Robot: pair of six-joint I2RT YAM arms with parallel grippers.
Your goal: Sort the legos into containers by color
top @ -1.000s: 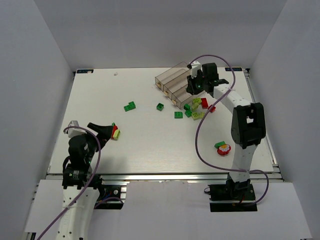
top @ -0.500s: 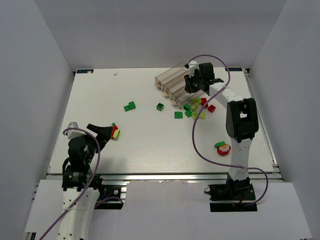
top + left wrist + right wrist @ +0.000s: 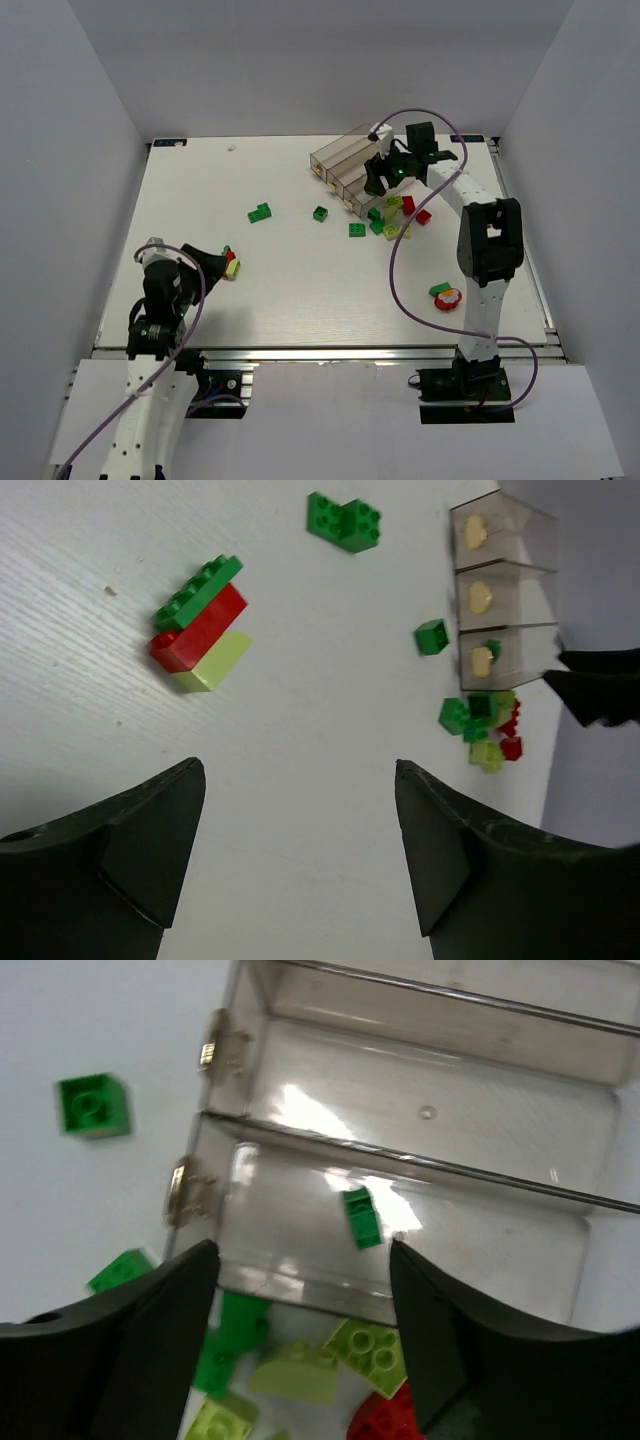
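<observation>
The right gripper [image 3: 300, 1260] hangs over the clear tray [image 3: 420, 1165] with its fingers spread wide and nothing between them. Directly under it a single dark green brick [image 3: 362, 1217] lies tilted in the compartment closest to the loose pile [image 3: 300, 1380]. That pile of lime, dark green and red bricks sits on the table just outside the tray's near end.

The left gripper [image 3: 300, 770] is also spread wide and empty, well above the table. Ahead of it and to its left, apart from the fingertips in the wrist view, lies a three-brick stack [image 3: 200, 625] with a dark green plate on red on lime.

Farther out on the white table [image 3: 300, 290] are an L-shaped pair of dark green bricks [image 3: 260, 212] and a lone dark green brick [image 3: 320, 213]. Another dark green brick [image 3: 357, 230] lies near the pile. A small red, green and yellow cluster [image 3: 445, 296] lies near the right arm's column. Plain pale grey walls close in the table on three sides.

Compared with a second ago, the right wrist has turned and the gripper sits slightly nearer the tray's pile end. The left arm has turned a little. The loose bricks on the table lie where they were.
</observation>
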